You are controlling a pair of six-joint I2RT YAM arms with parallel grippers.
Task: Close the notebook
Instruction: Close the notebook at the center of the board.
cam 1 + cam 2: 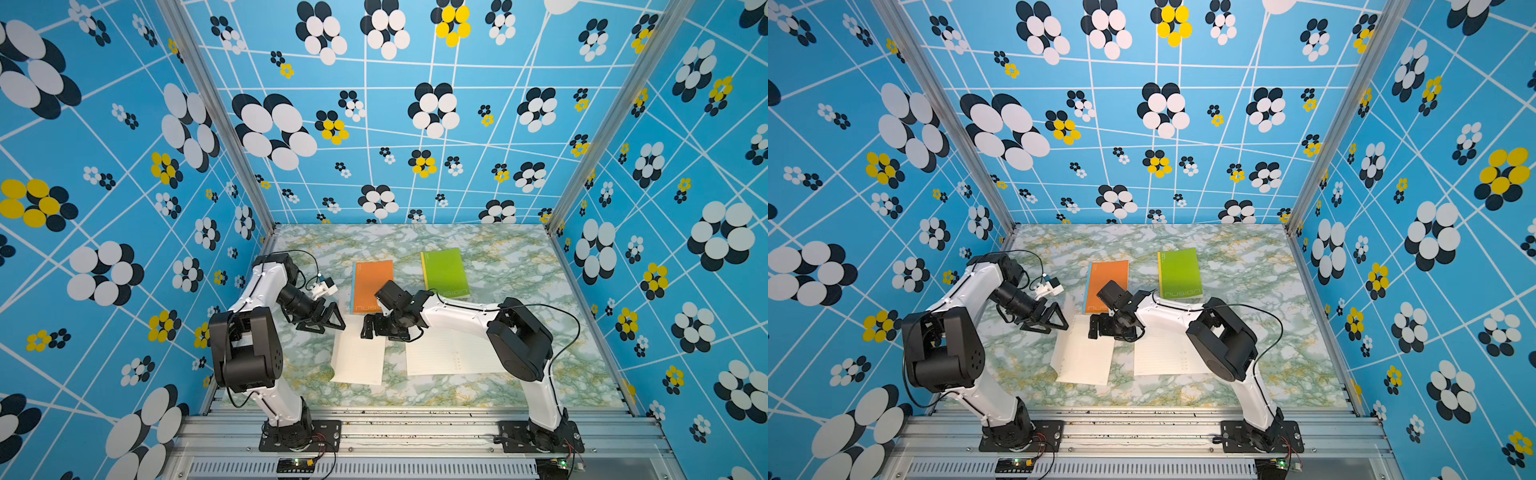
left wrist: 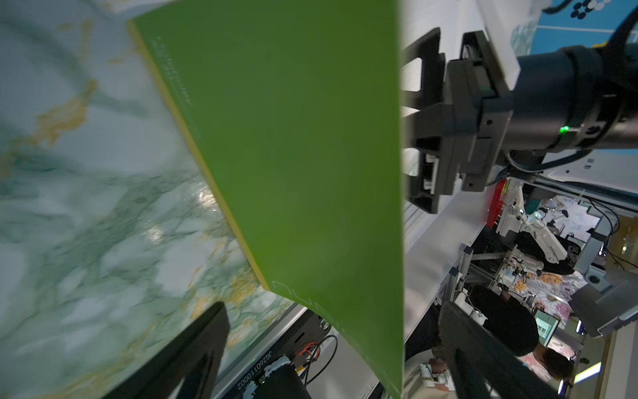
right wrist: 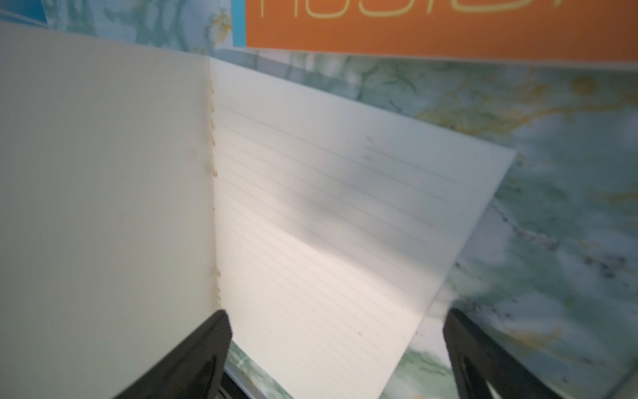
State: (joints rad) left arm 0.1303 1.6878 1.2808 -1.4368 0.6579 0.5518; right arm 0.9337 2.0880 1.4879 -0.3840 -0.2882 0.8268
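1. While its fingers stand wide apart, the left gripper (image 2: 333, 305) straddles the raised green cover (image 2: 293, 155). The cover's free edge runs between the two fingers. I cannot tell whether either finger touches it.
2. The right gripper (image 3: 336, 312) is spread wide too and holds nothing. It hangs over the lined page, near its outer edge.
3. Both top views show the two grippers close together at the far end of the open notebook (image 1: 359, 357), with little room between them.
4. Just past that end lies a closed orange notebook (image 1: 372, 286), and a thin strip of table separates the two. A closed green notebook (image 1: 444, 272) lies further right.
5. A second open notebook (image 1: 449, 353) sits partly under the right arm, with a gap of table between it and the first.
6. The table (image 1: 415, 395) is bare toward the front rail and the back wall.
7. The open notebook sits front left of centre. Its page is cream with faint ruling and a row of binding holes at the spine. The cover stands up from the spine, blank cream inside and green outside, with a yellow strip along one edge.
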